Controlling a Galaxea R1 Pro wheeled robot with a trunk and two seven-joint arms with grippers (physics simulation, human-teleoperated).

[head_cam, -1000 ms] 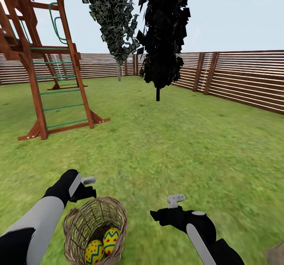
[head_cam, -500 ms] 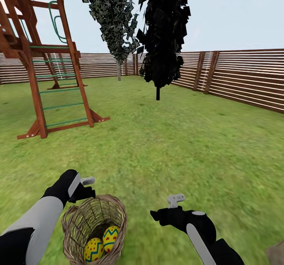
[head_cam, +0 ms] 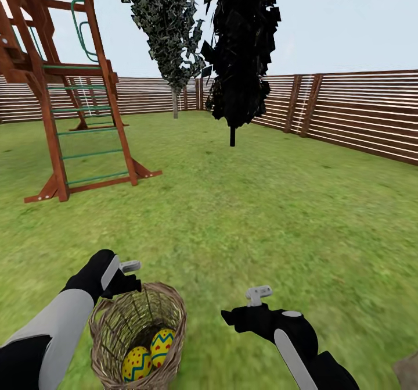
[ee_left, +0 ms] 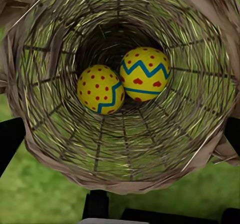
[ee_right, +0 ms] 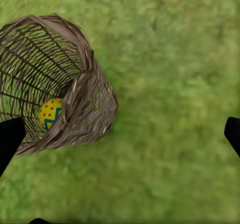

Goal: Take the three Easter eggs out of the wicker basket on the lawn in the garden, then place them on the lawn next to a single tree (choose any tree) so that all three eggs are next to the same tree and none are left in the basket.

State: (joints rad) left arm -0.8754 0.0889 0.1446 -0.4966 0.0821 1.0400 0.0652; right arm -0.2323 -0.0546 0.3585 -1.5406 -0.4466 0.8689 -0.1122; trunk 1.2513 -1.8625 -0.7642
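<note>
Garden: lawn (head_cam: 244, 215) wide and flat, slat fence (head_cam: 360, 111) around it, wooden play frame (head_cam: 64, 99) far left, two narrow columnar trees (head_cam: 241, 47) well ahead. No thick pale trunk in sight.

Wicker basket (head_cam: 139, 335): low in the head view, beside the left arm, standing on the grass. Woven wall looks light and somewhat springy (my guess: it flexes if squeezed), so the braided rim is the firm place to hold.

Left gripper (head_cam: 129, 274): at the basket's far rim; left wrist view looks straight down inside. Fingers spread wide, so it is not clenched.

Right gripper (head_cam: 258, 295): apart from the basket, over bare grass, fingers spread wide, holding nothing.

Easter eggs (ee_left: 122, 81): two visible, touching, deep at the bottom; a third cannot be made out. Smooth, hard, likely slippery and prone to roll: take one across its middle, from above.
</note>
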